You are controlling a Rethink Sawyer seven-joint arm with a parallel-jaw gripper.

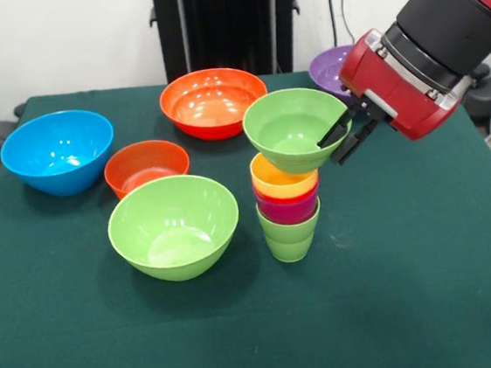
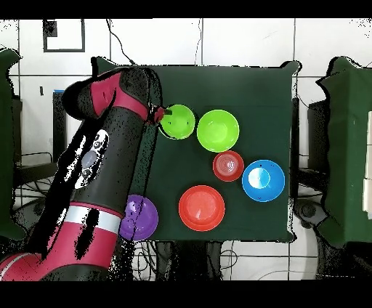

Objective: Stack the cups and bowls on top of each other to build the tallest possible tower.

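At the table's left edge: the blue bowl sits alone at about 9 o'clock from the table's middle in the front view, not yet stacked.
Small orange-red bowl: just right of the blue one, loose on the green cloth.
Large light-green bowl: at 7 o'clock from the centre, nearest the camera, upright and empty, apart from the stack.
Large orange bowl: at 12 o'clock, toward the far edge, also unused.
Tower: just right of centre; a light-green cup at the bottom, a red-purple band over it, a yellow cup above that.
Small light-green bowl: held just above the tower, tilted toward the camera and overhanging the yellow cup, so I judge it not yet seated.
Gripper: at 3 o'clock of that bowl, its two dark fingers pinching the bowl's right rim, one inside and one outside.
Purple bowl: at 1 o'clock, half hidden behind the red arm.
Progress: cups look stacked with one bowl held just above them; five other bowls remain unstacked.
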